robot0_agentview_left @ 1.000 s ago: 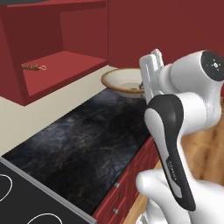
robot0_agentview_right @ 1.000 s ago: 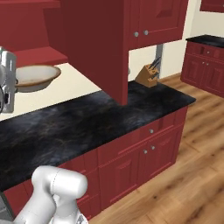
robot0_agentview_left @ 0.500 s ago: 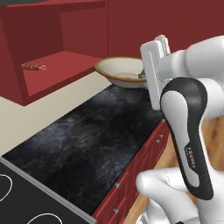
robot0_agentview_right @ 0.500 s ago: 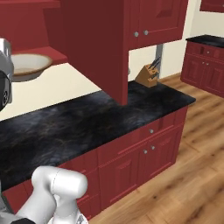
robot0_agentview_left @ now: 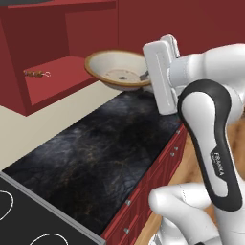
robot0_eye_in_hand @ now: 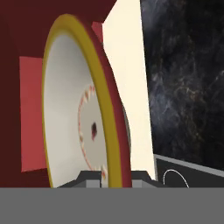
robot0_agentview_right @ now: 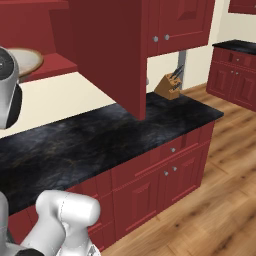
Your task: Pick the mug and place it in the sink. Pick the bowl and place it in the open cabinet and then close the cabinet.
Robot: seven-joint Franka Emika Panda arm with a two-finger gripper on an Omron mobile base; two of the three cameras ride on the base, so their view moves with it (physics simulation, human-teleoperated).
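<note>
The bowl [robot0_agentview_left: 116, 70], cream inside with a tan-brown rim, hangs in the air just right of the open cabinet's red shelf [robot0_agentview_left: 57, 72], level with the shelf floor. My gripper [robot0_agentview_left: 144, 75] is shut on the bowl's right rim. In the hand view the bowl [robot0_eye_in_hand: 65, 109] stands on edge, its rim pinched between my gripper's [robot0_eye_in_hand: 114, 177] two tips, with the cabinet's red inside [robot0_eye_in_hand: 31, 131] behind it. From the right base view the bowl [robot0_agentview_right: 26, 61] shows in front of the shelf, beside the open cabinet door [robot0_agentview_right: 115, 50]. The mug and the sink are out of view.
A small brown item [robot0_agentview_left: 36, 73] lies on the cabinet shelf. Below runs a black stone counter [robot0_agentview_left: 105, 143] with a stovetop [robot0_agentview_left: 24, 215] at its left end. A knife block [robot0_agentview_right: 170, 86] stands on the counter to the right, past the open door.
My gripper has carried the bowl up and to the left, from over the counter to beside the cabinet shelf. The grip has stayed the same.
</note>
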